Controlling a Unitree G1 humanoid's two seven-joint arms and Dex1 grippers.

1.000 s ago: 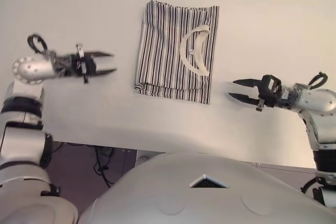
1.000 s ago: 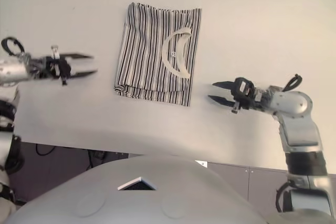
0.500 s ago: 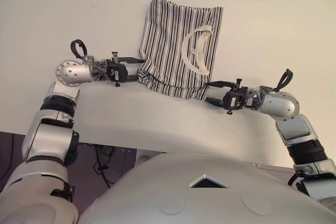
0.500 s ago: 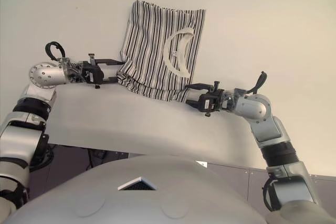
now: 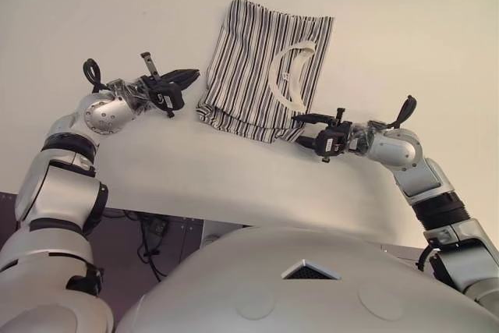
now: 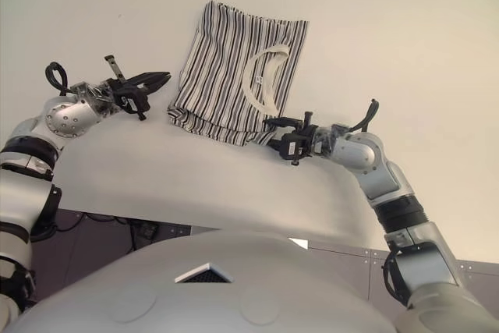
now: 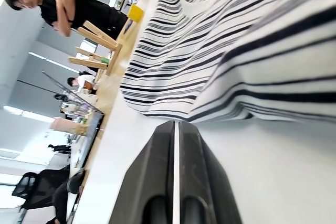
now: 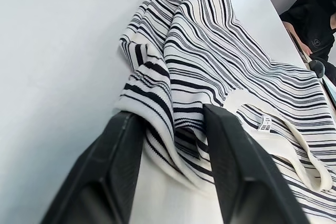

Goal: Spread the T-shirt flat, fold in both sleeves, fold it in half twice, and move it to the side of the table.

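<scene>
A: T-shirt (image 5: 261, 76) position?
B: Folded, lying mid-desk (image 5: 405, 37). Right gripper (image 5: 298, 130) has its fingers apart around the near corner, probably to pinch it and drag it aside.
A: Left gripper (image 5: 193, 76)?
B: Fingers together, just beside the T-shirt's edge, holding nothing.

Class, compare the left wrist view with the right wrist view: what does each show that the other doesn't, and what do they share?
Left wrist view: the left jaws shut, just short of the shirt, with a room and a wooden frame behind. Right wrist view: the right jaws open, standing either side of the shirt's folded corner, and the neck label. Both: the striped shirt lying folded on the white table.
</scene>
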